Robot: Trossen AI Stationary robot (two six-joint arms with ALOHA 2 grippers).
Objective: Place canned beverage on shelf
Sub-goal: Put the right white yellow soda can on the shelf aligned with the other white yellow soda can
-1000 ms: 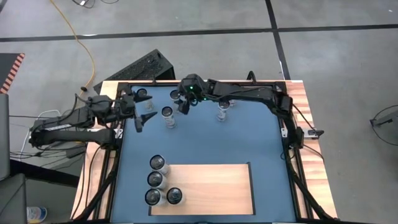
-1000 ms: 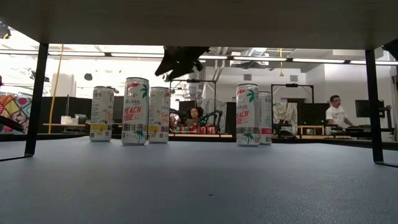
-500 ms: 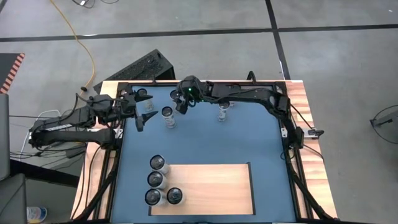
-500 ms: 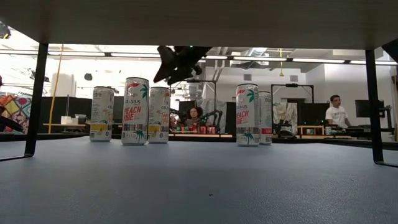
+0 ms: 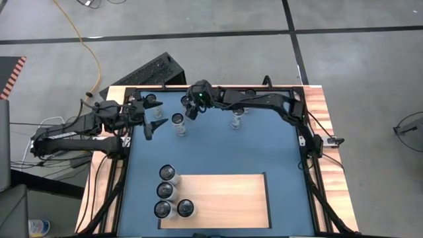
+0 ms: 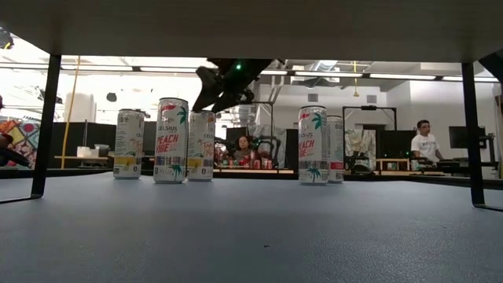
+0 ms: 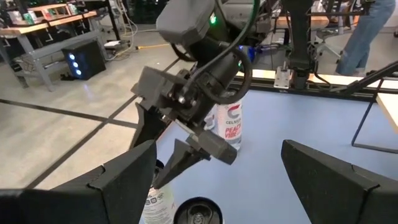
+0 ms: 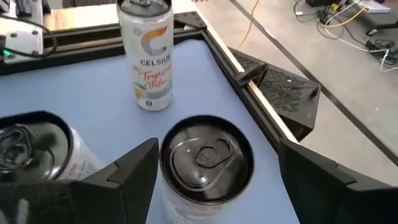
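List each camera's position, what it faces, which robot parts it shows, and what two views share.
High view: overhead, straight down on the shelf, both arms in frame.
Low view: at table height, facing the standing cans and room; right gripper hangs in.
Left wrist view: past open left gripper toward the right gripper.
Right wrist view: down between open fingers onto a can top.
Shared: the Tropical Vibe can, in right wrist and high views.

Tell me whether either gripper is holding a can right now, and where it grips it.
Nothing is held. The right gripper hangs open above a can, fingers either side of its top, not closed on it. The left gripper is open and empty by the table's left edge.
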